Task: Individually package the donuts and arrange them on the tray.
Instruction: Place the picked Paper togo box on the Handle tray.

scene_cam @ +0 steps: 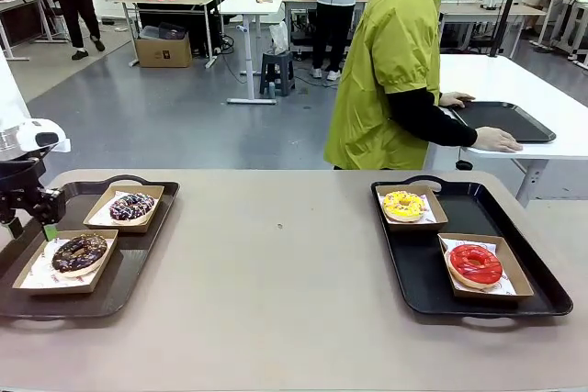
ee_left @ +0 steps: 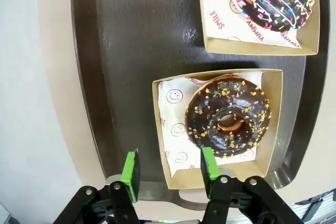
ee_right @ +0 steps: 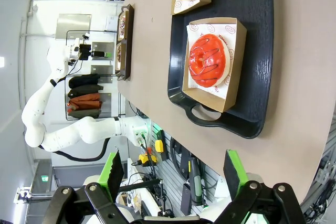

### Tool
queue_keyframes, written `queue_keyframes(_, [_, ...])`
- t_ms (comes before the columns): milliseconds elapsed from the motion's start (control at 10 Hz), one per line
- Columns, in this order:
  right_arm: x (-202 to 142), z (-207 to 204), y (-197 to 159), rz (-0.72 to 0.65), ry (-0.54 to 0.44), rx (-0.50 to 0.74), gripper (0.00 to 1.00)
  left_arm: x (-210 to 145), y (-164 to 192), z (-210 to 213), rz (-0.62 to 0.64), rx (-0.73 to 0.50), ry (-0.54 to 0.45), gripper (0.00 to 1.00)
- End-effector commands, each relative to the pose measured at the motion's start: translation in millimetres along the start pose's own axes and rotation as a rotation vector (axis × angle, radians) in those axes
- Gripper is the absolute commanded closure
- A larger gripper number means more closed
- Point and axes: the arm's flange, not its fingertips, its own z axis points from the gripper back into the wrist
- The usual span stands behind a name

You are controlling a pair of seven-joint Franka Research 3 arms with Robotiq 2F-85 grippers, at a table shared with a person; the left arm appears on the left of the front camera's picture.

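On the tan bench, the left end effector hung released just above the near edge of the chocolate donut, boxed on its tray, so I'd judge lifting straight up avoids nudging the box.

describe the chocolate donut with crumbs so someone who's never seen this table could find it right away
Start at the dark tray at the robot's left end of the table, which carries two boxed donuts. The chocolate donut with crumbs sits in the box nearer the robot, just below the open left gripper. Its dark glaze is dotted with tan crumbs, unlike the multicoloured sprinkles on the sprinkled donut in the box behind it.
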Motion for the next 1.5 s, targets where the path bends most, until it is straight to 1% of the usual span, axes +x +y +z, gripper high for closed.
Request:
queue_keyframes(0, [0, 0, 1, 0.009, -0.003, 0.012, 0.00, -3, 2, 6, -0.027, -0.034, -0.004, 0.20])
queue_keyframes(100, [0, 0, 1, 0.009, -0.003, 0.012, 0.00, -6, 3, 9, -0.047, -0.069, -0.015, 0.09])
queue_keyframes(200, [0, 0, 1, 0.009, -0.003, 0.012, 0.00, -8, 12, 23, -0.081, -0.178, -0.048, 0.09])
queue_keyframes(300, [0, 0, 1, 0.009, -0.003, 0.012, 0.00, -9, 29, 41, -0.082, -0.317, -0.101, 0.09])
queue_keyframes(400, [0, 0, 1, 0.009, -0.003, 0.012, 0.00, -11, 53, 59, -0.101, -0.473, -0.146, 0.09])
queue_keyframes(500, [0, 0, 1, 0.009, -0.003, 0.012, 0.00, -14, 77, 73, -0.103, -0.593, -0.189, 0.09])
queue_keyframes(700, [0, 0, 1, 0.009, -0.003, 0.012, 0.00, -14, 134, 88, -0.075, -0.770, -0.209, 0.09])
queue_keyframes(800, [0, 0, 1, 0.009, -0.003, 0.012, 0.00, -14, 164, 89, -0.046, -0.878, -0.200, 0.09])
queue_keyframes(1000, [0, 0, 1, 0.009, -0.003, 0.012, 0.00, -14, 219, 73, 0.035, -1.073, -0.153, 0.09])
queue_keyframes(1200, [0, 0, 1, 0.009, -0.003, 0.012, 0.00, -17, 254, 48, 0.051, -1.214, -0.147, 0.09])
queue_keyframes(1400, [0, 0, 1, 0.009, -0.003, 0.012, 0.00, -23, 274, 25, 0.027, -1.309, -0.175, 0.09])
